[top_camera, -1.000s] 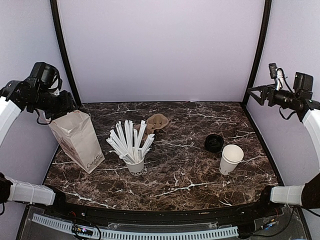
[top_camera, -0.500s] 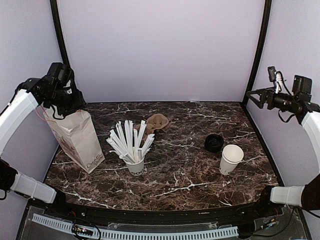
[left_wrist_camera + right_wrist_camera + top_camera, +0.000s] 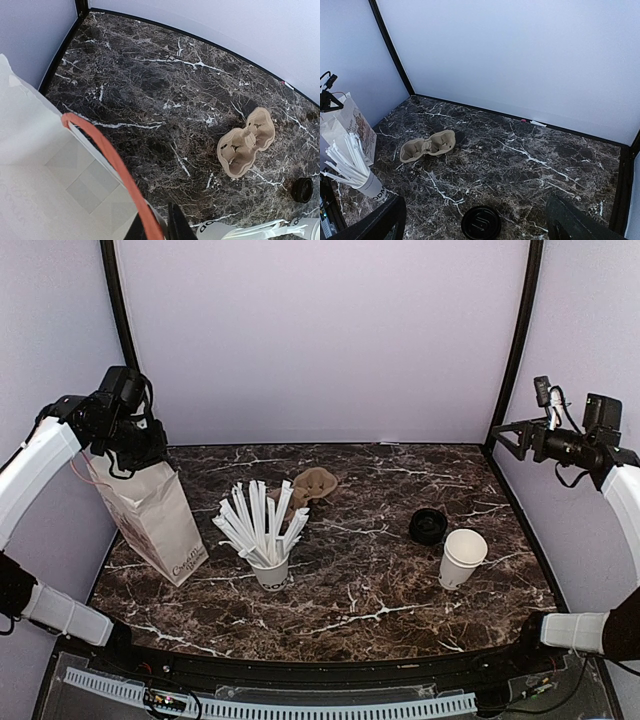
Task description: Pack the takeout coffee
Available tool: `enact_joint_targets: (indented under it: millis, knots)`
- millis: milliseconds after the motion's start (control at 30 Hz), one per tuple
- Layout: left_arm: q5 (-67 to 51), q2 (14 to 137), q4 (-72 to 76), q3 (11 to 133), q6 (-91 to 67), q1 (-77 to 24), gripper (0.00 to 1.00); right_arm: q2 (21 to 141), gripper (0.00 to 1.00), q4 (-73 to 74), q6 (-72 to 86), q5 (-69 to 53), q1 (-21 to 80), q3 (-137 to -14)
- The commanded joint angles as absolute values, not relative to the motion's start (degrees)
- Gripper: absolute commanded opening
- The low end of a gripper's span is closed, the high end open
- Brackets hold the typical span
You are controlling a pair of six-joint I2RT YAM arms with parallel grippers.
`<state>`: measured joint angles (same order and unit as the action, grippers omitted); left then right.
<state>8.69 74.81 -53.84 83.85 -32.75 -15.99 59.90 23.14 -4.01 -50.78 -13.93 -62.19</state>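
Packing is barely begun: left end effector clenches the rim of the white paper bag, right end effector gapes released, small lidless white paper cup waits unpacked.

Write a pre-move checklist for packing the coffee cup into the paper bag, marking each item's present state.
1. paper bag standing, mouth open: ok.
2. left end effector holding the bag's rim: cannot tell; its fingers sit at the rim.
3. coffee cup upright: ok.
4. black lid on the cup: not ok; it lies on the table beside the cup.
5. right end effector open and empty: ok.
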Motion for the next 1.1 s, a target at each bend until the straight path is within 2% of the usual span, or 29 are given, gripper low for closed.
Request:
enact_joint_targets:
  millis: [0,133,400,600,733,1067]
  knots:
    - [10.5,74.9,-53.1,84.6,-30.2,-16.1,0.08,59.7,0.99,21.5,-4.3,-51.7,-14.2,-62.4]
    - [9.6,77.0,-52.3,86.4,-27.7,-16.0,0.0,59.0,0.99,21.8,-4.4,-51.3,-14.2,-61.8]
    - [6.1,81.5,-46.0,90.8,-19.5,-15.6,0.0,58.4,0.99,21.8,-4.4,-51.1,-14.2,-61.5]
    - [-1.6,84.3,-35.9,92.2,-7.8,-15.6,0.0,58.4,0.99,21.3,-3.4,-51.2,-14.2,-61.7]
    - [-1.8,86.4,-31.8,92.5,0.4,-15.6,0.0,58.3,0.99,21.0,-3.2,-51.0,-14.3,-61.4]
    - [-7.0,95.1,-34.3,102.3,5.9,-15.6,0.0,57.9,0.99,21.4,-3.3,-50.1,-14.3,-61.5]
